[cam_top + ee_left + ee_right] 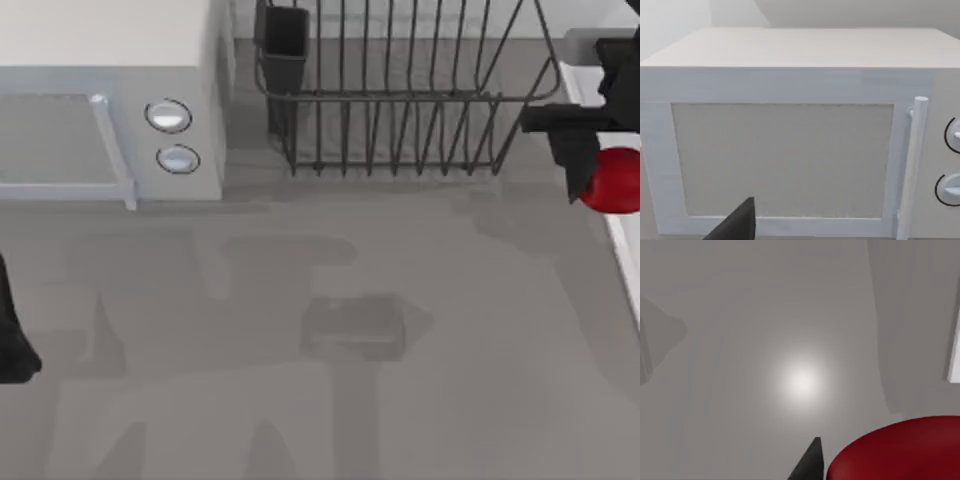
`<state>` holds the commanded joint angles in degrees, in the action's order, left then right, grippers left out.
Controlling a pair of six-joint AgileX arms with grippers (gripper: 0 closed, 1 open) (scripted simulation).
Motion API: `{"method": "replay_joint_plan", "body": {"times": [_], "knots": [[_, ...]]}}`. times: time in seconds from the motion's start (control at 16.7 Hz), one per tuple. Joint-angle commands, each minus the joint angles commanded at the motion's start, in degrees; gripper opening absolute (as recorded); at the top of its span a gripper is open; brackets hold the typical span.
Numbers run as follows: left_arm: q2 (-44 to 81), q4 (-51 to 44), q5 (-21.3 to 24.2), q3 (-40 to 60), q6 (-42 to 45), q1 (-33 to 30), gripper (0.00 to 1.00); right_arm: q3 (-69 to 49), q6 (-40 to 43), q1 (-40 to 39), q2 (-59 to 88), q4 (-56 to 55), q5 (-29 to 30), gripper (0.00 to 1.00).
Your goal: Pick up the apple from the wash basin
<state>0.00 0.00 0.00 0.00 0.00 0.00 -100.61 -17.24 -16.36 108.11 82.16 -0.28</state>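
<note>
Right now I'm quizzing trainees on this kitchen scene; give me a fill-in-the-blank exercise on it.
1. The apple at the top view's right edge is ____ in colour.
2. The microwave has ____ round knobs.
3. The dish rack stands to the ____ of the microwave in the top view.
4. The right gripper is beside the ____.

Missing words: red; two; right; apple

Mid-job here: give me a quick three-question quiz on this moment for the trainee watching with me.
1. True or false: the apple sits at the right edge of the top view, right beside the right gripper.
2. What stands between the microwave and the wash basin along the back of the counter? A) a kettle B) a dark wire dish rack C) a cutting board
3. Fill in: the left gripper is parked at the table's ____ edge.

Key: 1 true; 2 B; 3 left.
</note>
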Motion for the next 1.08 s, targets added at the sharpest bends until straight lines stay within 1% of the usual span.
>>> {"method": "replay_joint_plan", "body": {"times": [0.12, 0.24, 0.42, 0.54, 0.84, 0.96, 1.08], "knots": [[0.0, 0.0, 0.0, 0.0, 0.0, 0.0, 1.00, 5.3, -9.1, -9.3, -3.7, -1.3, 0.1, 0.00], [0.0, 0.0, 0.0, 0.0, 0.0, 0.0, 1.00, 10.1, -16.6, -16.8, -7.1, -2.5, 0.2, 0.00], [0.0, 0.0, 0.0, 0.0, 0.0, 0.0, 1.00, 15.4, -23.4, -23.6, -11.0, -4.0, 0.3, 0.00], [0.0, 0.0, 0.0, 0.0, 0.0, 0.0, 1.00, 16.8, -24.8, -25.0, -12.0, -4.5, 0.3, 0.00], [0.0, 0.0, 0.0, 0.0, 0.0, 0.0, 1.00, 16.8, -24.9, -24.8, -11.7, -4.5, 0.2, 0.00], [0.0, 0.0, 0.0, 0.0, 0.0, 0.0, 1.00, 18.9, -24.9, -24.9, -11.4, -6.6, 0.2, 0.00], [0.0, 0.0, 0.0, 0.0, 0.0, 0.0, 1.00, 22.6, -24.9, -24.9, -10.6, -11.0, 0.2, 0.00]]}}
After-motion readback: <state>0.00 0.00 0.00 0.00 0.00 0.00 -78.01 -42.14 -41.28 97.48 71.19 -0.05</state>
